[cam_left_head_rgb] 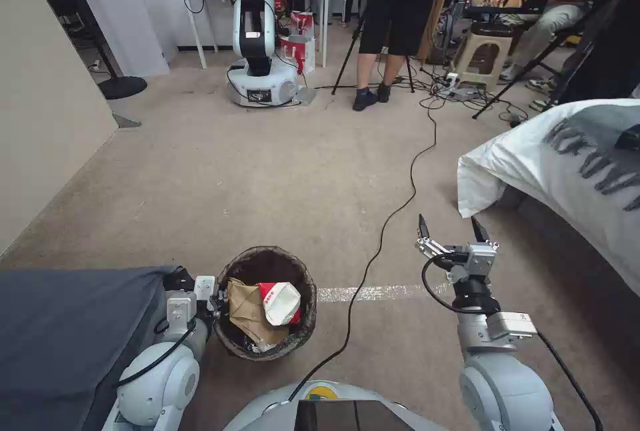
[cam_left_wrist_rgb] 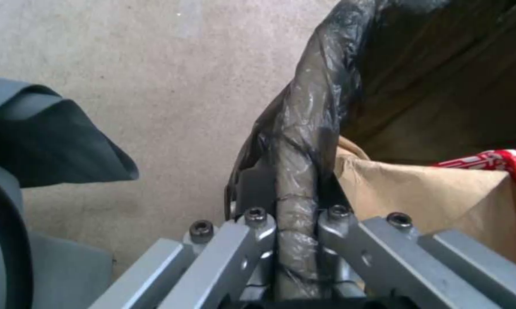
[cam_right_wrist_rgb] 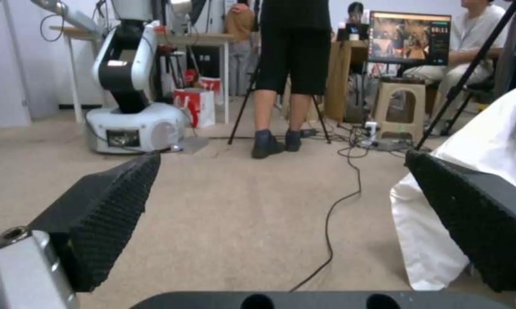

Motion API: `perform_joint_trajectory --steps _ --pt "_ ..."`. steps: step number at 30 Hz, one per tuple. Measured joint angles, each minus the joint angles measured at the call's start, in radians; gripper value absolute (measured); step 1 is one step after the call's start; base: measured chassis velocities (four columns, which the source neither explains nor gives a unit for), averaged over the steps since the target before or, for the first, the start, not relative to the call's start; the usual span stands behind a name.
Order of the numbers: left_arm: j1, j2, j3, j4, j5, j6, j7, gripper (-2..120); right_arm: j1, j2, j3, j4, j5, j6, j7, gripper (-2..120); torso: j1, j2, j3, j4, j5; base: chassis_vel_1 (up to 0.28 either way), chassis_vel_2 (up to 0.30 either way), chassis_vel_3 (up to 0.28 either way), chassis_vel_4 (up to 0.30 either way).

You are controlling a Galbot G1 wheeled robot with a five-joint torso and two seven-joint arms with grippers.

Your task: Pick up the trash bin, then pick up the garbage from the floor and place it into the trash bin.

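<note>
The left gripper (cam_left_wrist_rgb: 295, 240) is clamped on the near-left rim of the trash bin (cam_left_head_rgb: 267, 264), its fingers pinching the bag-covered edge from both sides. The bin hangs low at the robot's left, just right of a dark grey cloth-covered surface (cam_left_head_rgb: 67, 324). Inside lie a brown paper bag (cam_left_head_rgb: 243, 307) and a red-white paper cup (cam_left_head_rgb: 280, 302), the cup resting on the bag.

The right gripper (cam_left_head_rgb: 453, 225) hovers empty out over the carpet (cam_left_head_rgb: 267, 171) on the right, jaws spread wide, near the corner of a white bedsheet (cam_left_head_rgb: 533, 164). A black cable (cam_left_head_rgb: 393, 211) runs across the floor between the two arms.

No loose litter is visible on the carpet ahead, so the collecting looks largely done. To carry on well, keep the bin level, since the single rim pinch could let it tilt and spill, and steer the right arm clear of the cable.
</note>
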Motion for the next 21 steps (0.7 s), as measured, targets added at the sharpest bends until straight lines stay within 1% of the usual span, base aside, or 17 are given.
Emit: perform_joint_trajectory --steps 10,21 --pt "-0.017 -0.004 0.001 0.035 -0.029 -0.002 0.001 2 0.002 0.000 0.001 -0.002 -0.001 0.001 0.000 100 0.000 0.000 0.000 0.0001 0.0004 0.000 0.000 0.000 0.000" --pt "-0.023 -0.006 0.005 0.058 -0.028 -0.004 0.014 2 0.004 0.000 -0.002 -0.004 -0.001 0.001 -0.001 100 0.000 0.000 0.000 0.0002 0.0005 0.000 0.000 0.000 0.000"
